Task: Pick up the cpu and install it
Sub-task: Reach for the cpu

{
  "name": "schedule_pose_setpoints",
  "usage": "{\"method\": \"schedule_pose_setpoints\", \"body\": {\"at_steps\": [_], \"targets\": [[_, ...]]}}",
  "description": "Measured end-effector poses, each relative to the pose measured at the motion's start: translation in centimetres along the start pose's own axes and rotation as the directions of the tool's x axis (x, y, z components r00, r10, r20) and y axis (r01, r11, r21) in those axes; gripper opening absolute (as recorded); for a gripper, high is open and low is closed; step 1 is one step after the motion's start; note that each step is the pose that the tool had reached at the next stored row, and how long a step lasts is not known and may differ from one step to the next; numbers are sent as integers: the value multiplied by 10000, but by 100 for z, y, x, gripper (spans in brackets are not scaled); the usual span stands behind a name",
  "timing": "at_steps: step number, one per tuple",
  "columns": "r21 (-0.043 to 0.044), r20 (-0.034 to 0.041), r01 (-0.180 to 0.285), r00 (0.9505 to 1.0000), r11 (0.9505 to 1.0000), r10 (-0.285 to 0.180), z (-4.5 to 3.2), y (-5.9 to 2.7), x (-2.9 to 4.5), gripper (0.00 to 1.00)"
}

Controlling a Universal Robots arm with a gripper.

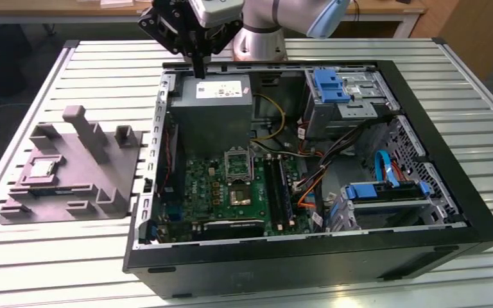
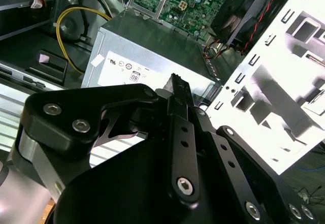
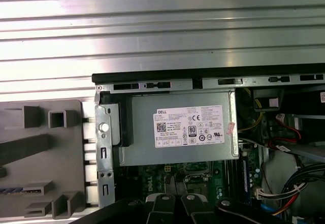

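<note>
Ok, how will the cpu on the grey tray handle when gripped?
The cpu looks thin and flat with a metal top, so probably stiff and light. It lies low in a recess of the grey tray, so its edges may be hard to grip.

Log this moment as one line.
hand: shut, over power supply | cpu: on grey tray, untouched | computer case: open

- An open black computer case [image 1: 315,260] is laid on a slatted metal table [image 1: 24,256].
- A grey moulded plastic tray with posts [image 1: 58,208] is set beside it.
</note>
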State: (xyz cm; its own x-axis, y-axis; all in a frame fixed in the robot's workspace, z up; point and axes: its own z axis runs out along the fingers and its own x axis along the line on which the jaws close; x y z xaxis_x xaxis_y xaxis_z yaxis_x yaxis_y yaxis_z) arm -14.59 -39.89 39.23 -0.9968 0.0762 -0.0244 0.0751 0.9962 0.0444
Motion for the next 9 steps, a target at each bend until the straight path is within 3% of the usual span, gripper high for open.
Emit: {"method": "schedule_pose_setpoints", "body": {"at_steps": [9], "targets": [[-1, 0, 0, 10000, 10000, 0, 0, -2, 32, 11]]}}
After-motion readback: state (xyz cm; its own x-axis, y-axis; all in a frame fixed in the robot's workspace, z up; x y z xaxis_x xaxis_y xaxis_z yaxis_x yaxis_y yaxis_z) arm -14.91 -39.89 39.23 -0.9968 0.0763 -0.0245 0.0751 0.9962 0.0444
